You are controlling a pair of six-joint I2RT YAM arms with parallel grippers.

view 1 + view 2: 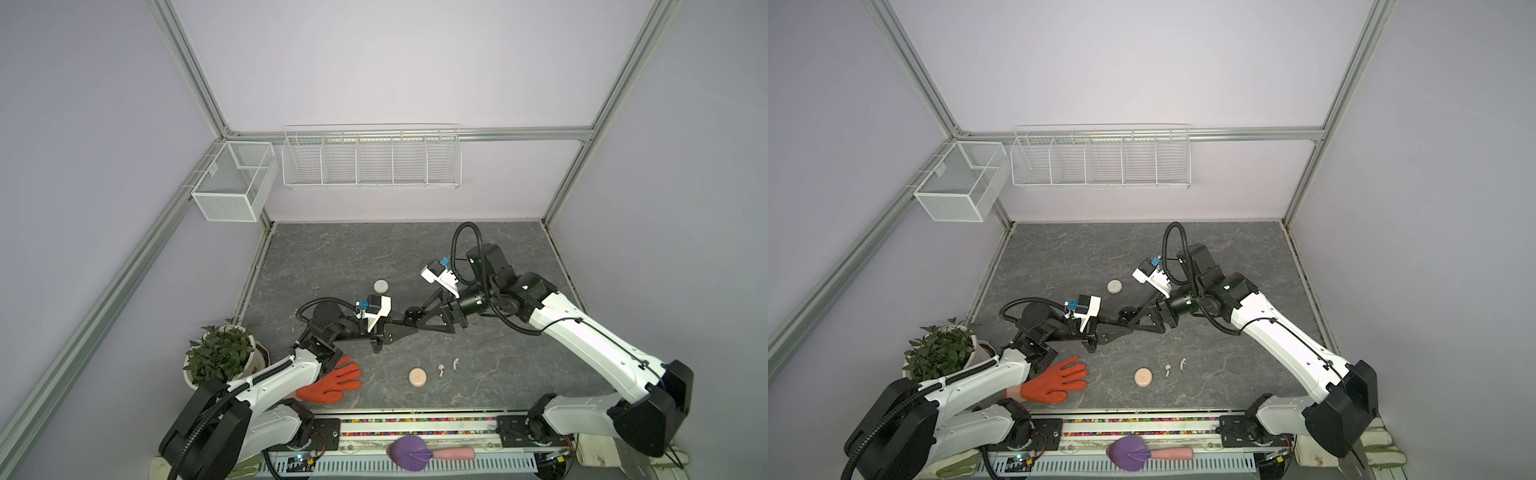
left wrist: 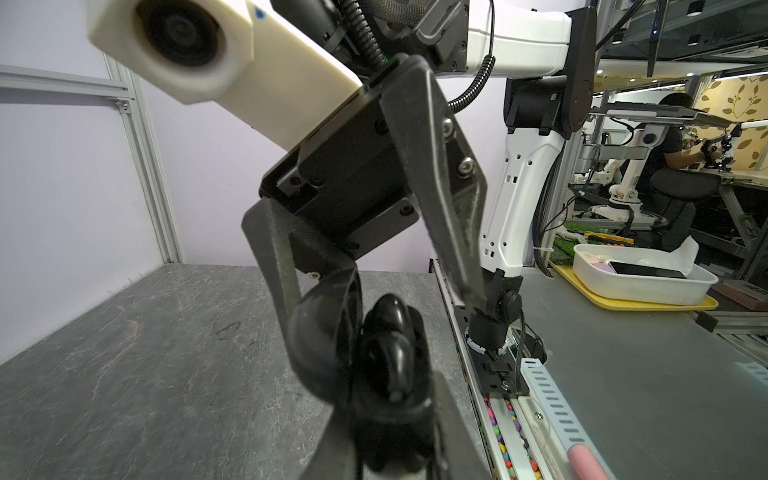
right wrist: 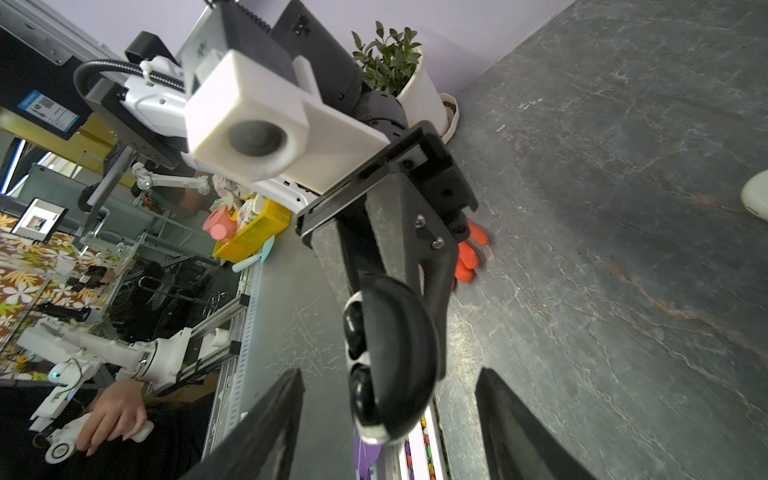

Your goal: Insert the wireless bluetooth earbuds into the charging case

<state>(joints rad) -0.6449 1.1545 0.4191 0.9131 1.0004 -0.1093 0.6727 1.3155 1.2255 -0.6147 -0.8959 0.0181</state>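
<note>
- Two glossy black earbuds (image 2: 388,328) sit side by side in the black charging case (image 2: 324,332), whose lid is swung open. They look rounded and shiny, and their stems are sunk out of sight.
- Left tool (image 2: 388,399) is clenched on that case, holding it up over the middle of the desk (image 1: 332,257).
- Right tool (image 3: 388,374) is released, its fingers (image 3: 266,428) spread wide to either side of the case. Whether one brushes the lid cannot be told.
- Two pale earbuds lie apart on the desk near its front edge, one (image 1: 441,369) just beside the closed pink round case (image 1: 417,377), its mate (image 1: 456,364) a little further off. Each has a short stem, but they are too small to tell white from pink.
- White round case (image 1: 381,286) lies shut further back, its contents hidden.
- In both top views the black case is only a dark blob between the tools.
- Orange glove (image 1: 336,380) is partly covered by the left arm.
</note>
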